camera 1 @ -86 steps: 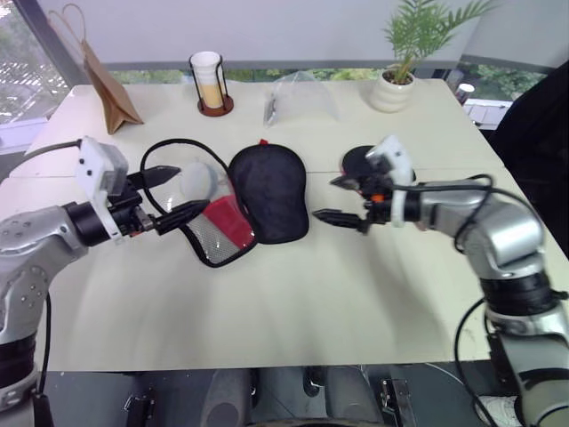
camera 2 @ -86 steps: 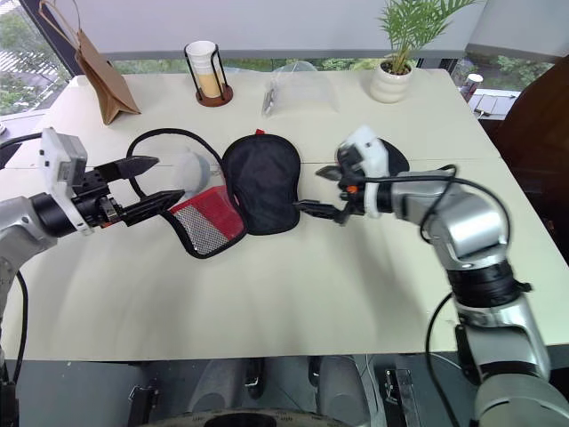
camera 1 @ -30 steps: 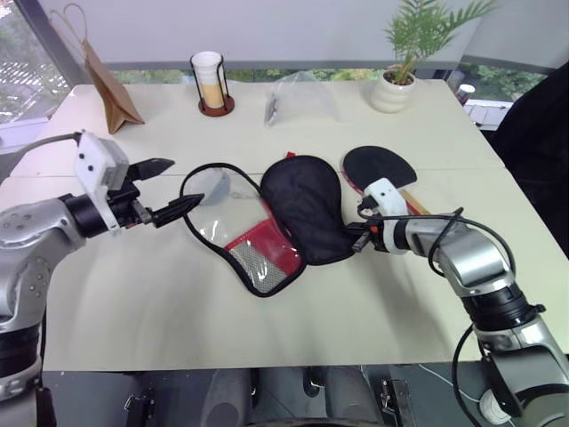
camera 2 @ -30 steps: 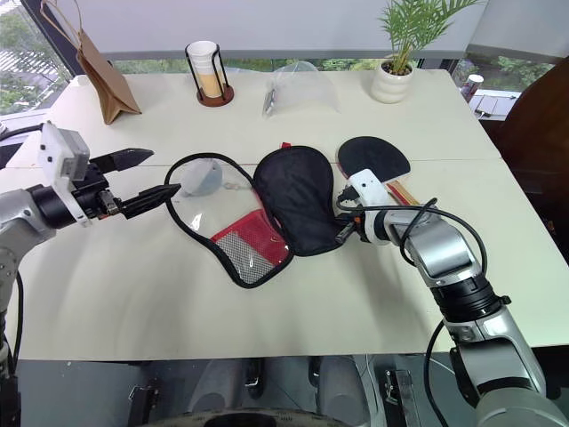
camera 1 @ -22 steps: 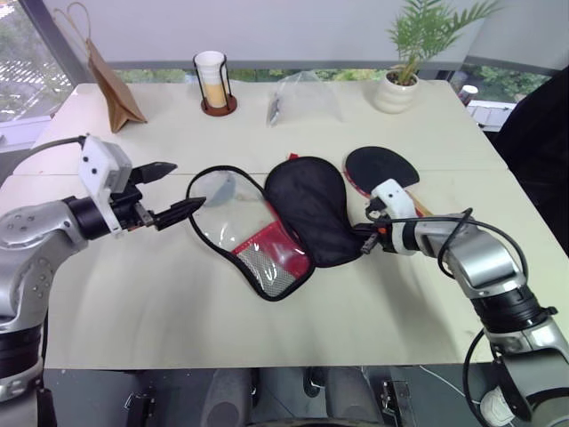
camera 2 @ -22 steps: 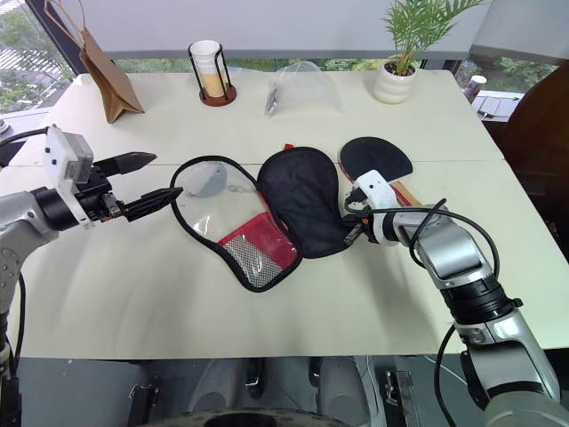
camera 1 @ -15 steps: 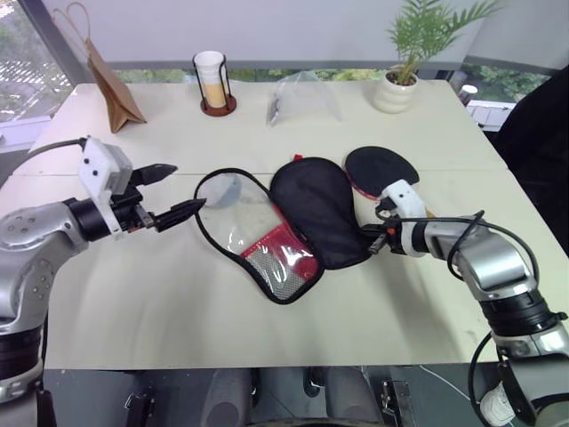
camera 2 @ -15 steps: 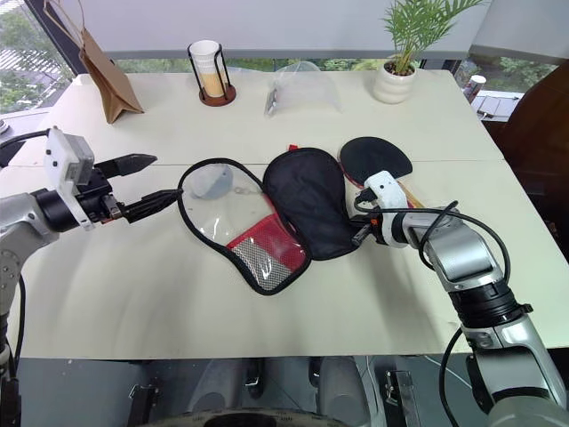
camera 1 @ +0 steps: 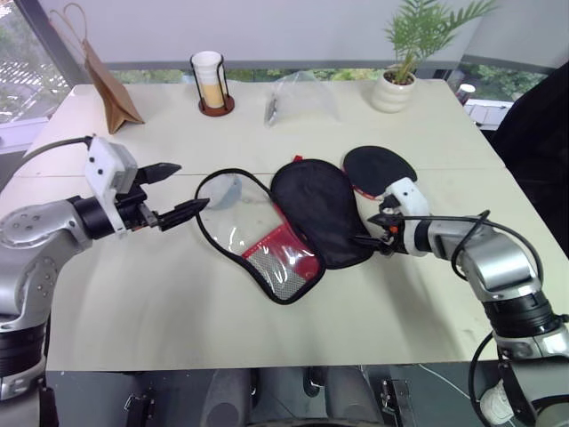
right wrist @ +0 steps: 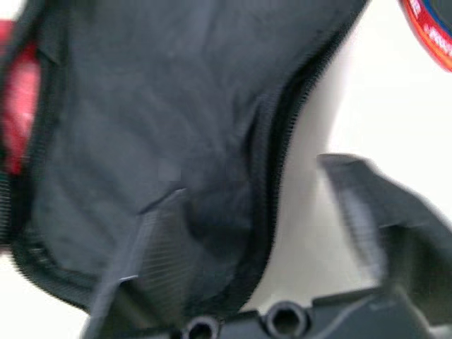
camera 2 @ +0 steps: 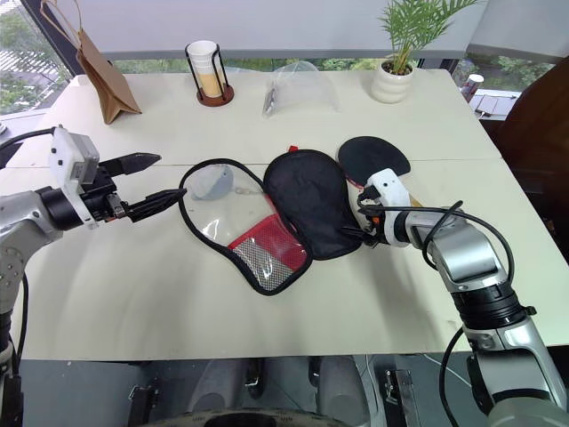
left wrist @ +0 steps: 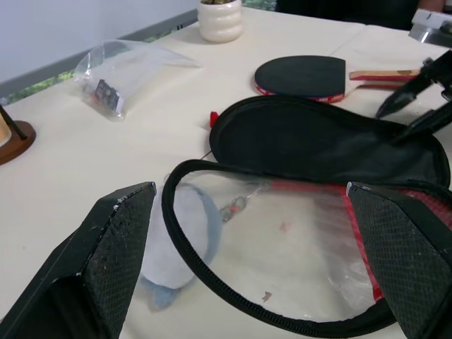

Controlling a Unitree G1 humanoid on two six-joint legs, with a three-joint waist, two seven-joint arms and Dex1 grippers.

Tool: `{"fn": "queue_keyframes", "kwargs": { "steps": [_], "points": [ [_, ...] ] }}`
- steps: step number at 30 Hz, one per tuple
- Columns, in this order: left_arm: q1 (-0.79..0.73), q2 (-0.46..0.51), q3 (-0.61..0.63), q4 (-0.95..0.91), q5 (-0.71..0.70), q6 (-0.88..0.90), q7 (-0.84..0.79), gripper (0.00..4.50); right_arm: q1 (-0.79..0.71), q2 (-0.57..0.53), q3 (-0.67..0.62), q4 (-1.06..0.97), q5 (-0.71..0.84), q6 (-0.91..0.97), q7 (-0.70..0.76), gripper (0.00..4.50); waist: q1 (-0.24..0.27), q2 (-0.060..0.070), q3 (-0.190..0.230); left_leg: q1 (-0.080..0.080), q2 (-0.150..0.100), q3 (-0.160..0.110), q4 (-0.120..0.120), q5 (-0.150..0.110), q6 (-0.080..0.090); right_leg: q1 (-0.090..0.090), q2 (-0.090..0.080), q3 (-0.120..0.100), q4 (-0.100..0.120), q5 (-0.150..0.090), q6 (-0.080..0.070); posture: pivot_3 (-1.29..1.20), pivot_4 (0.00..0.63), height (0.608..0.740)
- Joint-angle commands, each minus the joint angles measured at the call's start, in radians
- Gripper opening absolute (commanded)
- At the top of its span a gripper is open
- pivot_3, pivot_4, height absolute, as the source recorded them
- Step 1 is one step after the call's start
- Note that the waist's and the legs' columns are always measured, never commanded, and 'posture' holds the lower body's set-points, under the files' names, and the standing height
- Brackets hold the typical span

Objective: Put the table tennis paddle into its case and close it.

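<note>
The case lies unzipped and spread flat mid-table: a black half (camera 1: 322, 209) and a half with a clear panel, red panel and mesh (camera 1: 267, 245). Just right of it rests the table tennis paddle (camera 1: 378, 166), black face up, its wooden handle (left wrist: 381, 74) pointing right. My right gripper (camera 1: 369, 229) is open at the black half's right edge, and the zip edge (right wrist: 272, 176) runs between its fingers. My left gripper (camera 1: 185, 187) hovers open, level, just left of the case's rounded end.
A grey fuzzy ball (camera 1: 224, 189) sits at the case's left end. Along the far side stand a brown paper bag (camera 1: 107, 84), a cup in a wire holder (camera 1: 212, 84), a clear plastic bag (camera 1: 302, 96) and a potted plant (camera 1: 396, 84).
My right gripper, shut on the case's edge, dragged the case a little to the right and has now opened. The left gripper stayed where it was, open.
</note>
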Motion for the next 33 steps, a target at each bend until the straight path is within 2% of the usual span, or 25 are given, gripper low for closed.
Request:
{"fn": "queue_keyframes", "kwargs": {
  "steps": [1,9,13,26,28,30,33],
  "points": [
    [-0.018,-0.002,0.004,-0.018,0.001,-0.022,-0.001,4.50,-0.094,-0.054,-0.096,0.009,0.013,-0.023,0.007,4.43,0.000,0.000,0.000,0.000,0.000,0.000,0.000,0.000,0.000,0.000,0.000,0.000,0.000,0.000,0.000,0.00,0.150,0.735],
    [-0.036,-0.014,-0.008,-0.011,0.008,-0.023,-0.003,4.50,-0.210,-0.144,-0.116,0.309,-0.057,-0.127,0.008,4.43,0.001,0.000,0.000,-0.001,-0.002,0.000,0.000,0.000,0.000,0.000,0.000,0.000,-0.001,0.000,0.000,0.00,0.150,0.735],
    [-0.042,-0.010,-0.006,-0.011,0.001,-0.017,-0.011,4.50,-0.223,-0.137,-0.100,0.424,-0.076,-0.142,0.018,4.43,-0.001,0.000,0.000,-0.001,-0.002,0.000,0.000,0.000,0.000,0.000,0.000,0.000,-0.001,0.000,0.000,0.00,0.150,0.735],
    [-0.053,0.002,0.000,-0.013,-0.025,-0.004,-0.055,4.50,-0.252,-0.078,-0.018,0.618,-0.138,-0.209,0.083,4.43,-0.002,0.000,0.000,0.000,-0.002,0.000,0.000,0.000,0.000,0.000,0.000,0.000,0.000,0.000,0.000,0.00,0.150,0.735],
    [-0.054,0.002,0.000,-0.013,-0.024,-0.004,-0.054,4.50,-0.264,-0.066,-0.015,0.656,-0.144,-0.221,0.085,3.92,-0.003,0.000,0.000,0.000,-0.002,0.000,0.000,0.000,0.000,0.000,0.000,0.000,0.000,0.000,0.000,0.00,0.150,0.735],
    [-0.053,0.002,-0.001,-0.015,-0.023,-0.004,-0.053,4.50,-0.274,-0.059,-0.009,0.689,-0.156,-0.242,0.085,3.15,-0.003,0.000,0.000,0.000,-0.002,0.000,0.000,0.000,0.000,0.000,0.000,0.000,0.000,0.000,0.000,0.00,0.150,0.735],
    [-0.052,0.001,-0.001,-0.017,-0.023,-0.003,-0.051,4.50,-0.283,-0.056,-0.004,0.715,-0.164,-0.257,0.095,1.62,-0.002,0.000,0.000,0.000,-0.002,0.000,0.000,0.000,0.000,0.000,0.000,0.000,0.000,0.000,0.000,0.00,0.150,0.735]
  ]
}}
